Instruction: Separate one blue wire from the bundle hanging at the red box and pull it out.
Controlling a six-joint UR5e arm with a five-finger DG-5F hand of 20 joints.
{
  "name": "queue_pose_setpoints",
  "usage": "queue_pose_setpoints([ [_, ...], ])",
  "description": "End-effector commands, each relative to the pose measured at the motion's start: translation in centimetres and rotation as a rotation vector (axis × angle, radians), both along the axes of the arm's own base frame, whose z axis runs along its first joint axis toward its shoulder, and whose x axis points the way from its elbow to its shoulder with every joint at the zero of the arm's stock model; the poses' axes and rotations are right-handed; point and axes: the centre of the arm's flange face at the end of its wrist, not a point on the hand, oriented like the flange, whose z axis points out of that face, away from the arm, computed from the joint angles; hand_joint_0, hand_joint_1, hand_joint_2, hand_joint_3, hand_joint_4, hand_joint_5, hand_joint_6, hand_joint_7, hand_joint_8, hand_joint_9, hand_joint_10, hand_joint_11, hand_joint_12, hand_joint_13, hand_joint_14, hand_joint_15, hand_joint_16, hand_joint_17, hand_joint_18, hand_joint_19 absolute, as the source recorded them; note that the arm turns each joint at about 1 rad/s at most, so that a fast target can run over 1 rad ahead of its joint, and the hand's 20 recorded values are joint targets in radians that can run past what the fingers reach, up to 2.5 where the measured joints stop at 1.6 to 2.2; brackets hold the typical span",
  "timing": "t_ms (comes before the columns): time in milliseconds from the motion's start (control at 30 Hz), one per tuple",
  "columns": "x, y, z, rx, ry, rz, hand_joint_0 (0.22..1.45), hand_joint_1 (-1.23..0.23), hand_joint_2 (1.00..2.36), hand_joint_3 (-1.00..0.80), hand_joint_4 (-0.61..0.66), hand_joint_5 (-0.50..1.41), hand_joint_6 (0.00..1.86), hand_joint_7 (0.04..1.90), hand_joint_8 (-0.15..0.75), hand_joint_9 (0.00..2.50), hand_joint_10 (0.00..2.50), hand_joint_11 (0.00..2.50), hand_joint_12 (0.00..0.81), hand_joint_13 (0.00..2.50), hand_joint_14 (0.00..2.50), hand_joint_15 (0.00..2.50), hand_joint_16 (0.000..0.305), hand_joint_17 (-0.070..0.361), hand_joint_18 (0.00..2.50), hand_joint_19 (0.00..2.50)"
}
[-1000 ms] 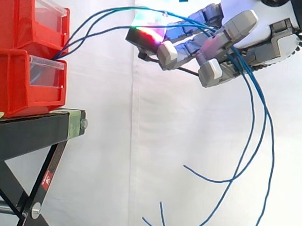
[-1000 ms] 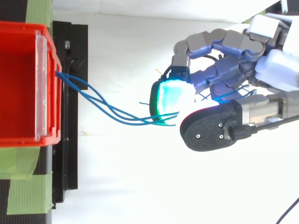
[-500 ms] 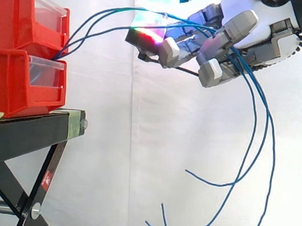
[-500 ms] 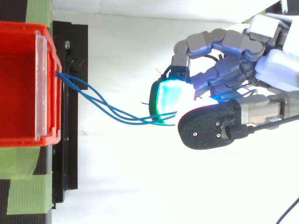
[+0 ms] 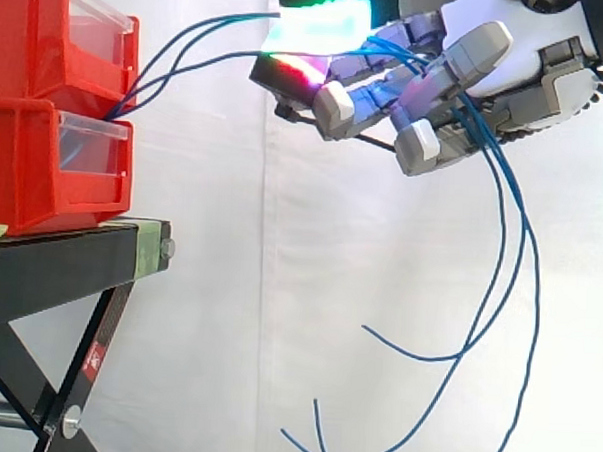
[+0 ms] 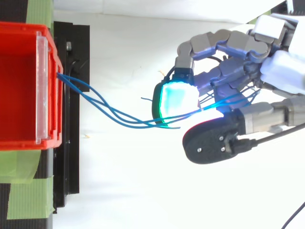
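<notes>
Top view has an open red plastic bin [image 6: 24,29] at the left, with a clear front panel [image 6: 43,90], sitting on a black metal stand [image 6: 71,157] patched with strips of green tape [image 6: 28,195]. A bundle of thin blue wires [image 6: 119,117] leaves the bin's front a little above the middle of that panel. It snakes right across the white floor and runs over the lower edge of a fingertip pad [image 6: 177,100] glowing cyan and green. The grey-and-white robot hand [image 6: 228,45] comes in from the right. Its fingers are curled over the wires, which thread between them, and the black thumb [image 6: 214,140] lies just below the strands.

Side view shows two red bins stacked on the stand [image 5: 60,266], the upper one [image 5: 30,34] above the lower one [image 5: 34,164]. The wires come out at the seam between them and arch up and right, clear of the stand, into the hand [image 5: 519,65] high against the white curtain [image 5: 359,289]. There the strands pass through the bent fingers, then drop in long loose loops on the hand's far side. Their free ends [image 5: 318,427] curl near the bottom edge. Not all the strands lie together in the hand; one stands apart from the rest
</notes>
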Motion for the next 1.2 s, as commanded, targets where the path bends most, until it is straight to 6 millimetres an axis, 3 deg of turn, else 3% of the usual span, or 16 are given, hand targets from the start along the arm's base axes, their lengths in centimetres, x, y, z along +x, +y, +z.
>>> queue_pose_setpoints([
  [0, -0.02, 0.0, -0.06, 0.0, 0.002, 0.001, 0.72, -0.96, 1.02, -0.32, 0.03, -0.24, 0.81, 1.19, 0.249, 0.66, 0.02, 1.49, 0.326, 1.0, 2.5, 0.41, 0.049, 0.111, 0.84, 1.19],
  [200, -0.03, -0.01, -0.05, 0.0, 0.001, 0.0, 0.71, -0.94, 1.01, -0.37, 0.03, -0.24, 0.81, 1.19, 0.246, 0.66, 0.01, 1.47, 0.318, 1.0, 2.5, 0.4, 0.049, 0.111, 0.84, 1.2],
  [300, -0.03, -0.01, -0.05, -0.002, 0.002, 0.0, 0.6, -0.85, 1.0, -0.5, 0.04, -0.24, 0.8, 1.18, 0.258, 0.68, 0.01, 1.47, 0.323, 1.01, 2.5, 0.37, 0.049, 0.11, 0.84, 1.22],
  [433, 0.0, 0.0, 0.01, 0.0, 0.0, 0.0, 0.56, -0.79, 1.0, -0.5, 0.06, -0.24, 0.8, 1.17, 0.273, 0.72, 0.01, 1.47, 0.336, 1.05, 2.5, 0.33, 0.051, 0.115, 0.88, 1.22],
  [1167, -0.06, -0.02, -0.06, -0.003, 0.005, 0.0, 0.54, -0.69, 1.0, -0.5, 0.07, -0.23, 0.81, 1.13, 0.283, 0.82, 0.01, 1.5, 0.33, 1.13, 2.5, 0.32, 0.052, 0.117, 0.96, 1.21],
])
